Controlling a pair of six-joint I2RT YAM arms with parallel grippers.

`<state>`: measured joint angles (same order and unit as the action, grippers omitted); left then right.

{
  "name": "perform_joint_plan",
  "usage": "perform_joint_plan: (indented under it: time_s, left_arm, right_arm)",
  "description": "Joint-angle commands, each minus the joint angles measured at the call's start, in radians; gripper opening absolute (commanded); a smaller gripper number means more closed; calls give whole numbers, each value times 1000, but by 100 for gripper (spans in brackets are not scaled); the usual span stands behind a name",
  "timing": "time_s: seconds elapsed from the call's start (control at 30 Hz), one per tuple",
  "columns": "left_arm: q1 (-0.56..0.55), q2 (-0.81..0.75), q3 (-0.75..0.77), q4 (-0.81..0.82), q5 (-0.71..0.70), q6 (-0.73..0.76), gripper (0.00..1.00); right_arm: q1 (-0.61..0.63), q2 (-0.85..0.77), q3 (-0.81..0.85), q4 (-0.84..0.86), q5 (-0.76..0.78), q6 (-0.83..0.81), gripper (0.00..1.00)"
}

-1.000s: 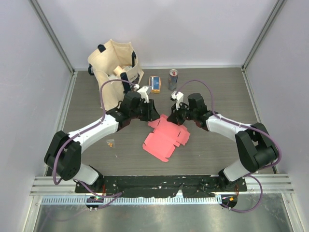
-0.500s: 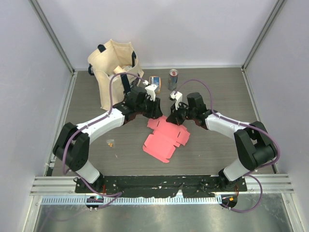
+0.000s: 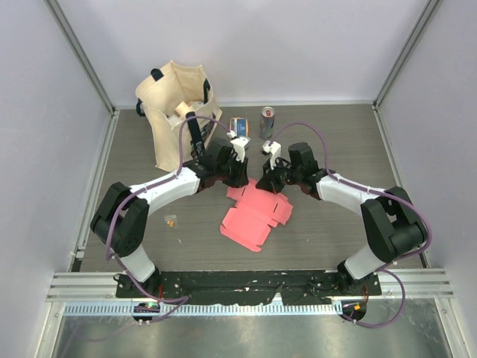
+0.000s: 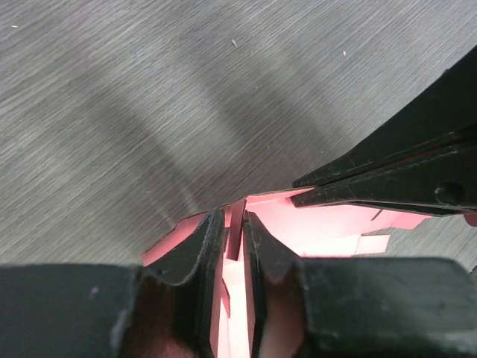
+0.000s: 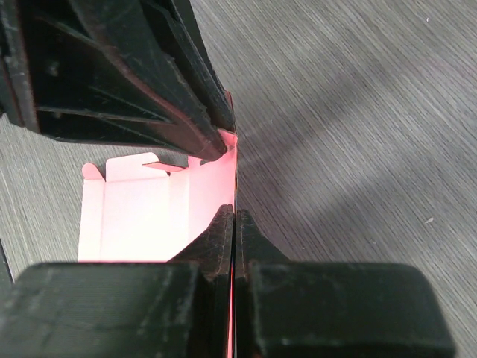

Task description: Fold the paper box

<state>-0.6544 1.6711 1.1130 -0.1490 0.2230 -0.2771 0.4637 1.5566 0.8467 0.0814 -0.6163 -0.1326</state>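
Note:
The paper box (image 3: 252, 218) lies unfolded and flat, a pinkish-red card sheet in the middle of the table. Both grippers meet at its far edge. My left gripper (image 3: 240, 180) stands open by a narrow gap, and an upright flap (image 4: 236, 227) of the box rises between its fingers (image 4: 200, 246). The right gripper (image 3: 270, 183) is shut on the box's far edge, and in the right wrist view the thin card (image 5: 149, 216) runs between its closed fingertips (image 5: 223, 227). The left gripper's black body (image 5: 112, 74) hangs just beyond the card there.
A beige tote bag (image 3: 175, 112) stands at the back left. Next to it are an orange-and-blue packet (image 3: 238, 128) and a small can (image 3: 267, 121). A tiny orange scrap (image 3: 171, 220) lies near the left arm. Frame posts and walls enclose the table.
The left arm has come down at the box's far edge, and its jaws have narrowed around the raised flap. The right gripper has stayed shut on the card edge.

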Motion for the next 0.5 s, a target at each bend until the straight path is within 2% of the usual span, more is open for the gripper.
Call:
perform_joint_plan:
  time_s: [0.0, 0.07, 0.1, 0.13, 0.17, 0.2, 0.23, 0.27, 0.3, 0.4, 0.43, 0.47]
  left_arm:
    - [-7, 10, 50, 9, -17, 21, 16]
    - [-14, 6, 44, 6, -59, 30, 8]
    - [-24, -7, 38, 12, -80, 35, 6]
    - [-28, -16, 24, 20, -140, 39, 5]
    - [-34, -25, 16, 29, -171, 41, 3]
    - [-42, -45, 5, 51, -195, 39, 1]
    - [-44, -54, -13, 63, -215, 35, 0]
    - [-45, -60, -25, 78, -259, 26, 0]
    - [-50, -69, -38, 113, -275, 21, 0]
    - [-60, -96, -87, 188, -306, 15, 0]
    - [-65, -108, -102, 201, -321, 13, 0]
    - [-70, -114, -108, 209, -336, 10, 0]
  right_arm:
    - [6, -10, 41, 37, -23, 10, 2]
    - [4, -10, 54, 28, -4, 50, 6]
    - [7, -9, 66, -12, 59, 85, 13]
    - [9, -4, 113, -52, 119, 129, 33]
    - [9, 2, 147, -113, 189, 275, 39]
    - [10, 8, 188, -267, 358, 345, 42]
    - [7, 20, 277, -354, 410, 397, 45]
    - [4, 22, 314, -424, 444, 495, 47]
    - [-2, 20, 346, -522, 455, 522, 48]
    - [-5, -26, 436, -600, 522, 577, 53]
    - [-4, -70, 451, -612, 608, 590, 77]
    - [-2, -88, 459, -621, 669, 609, 78]
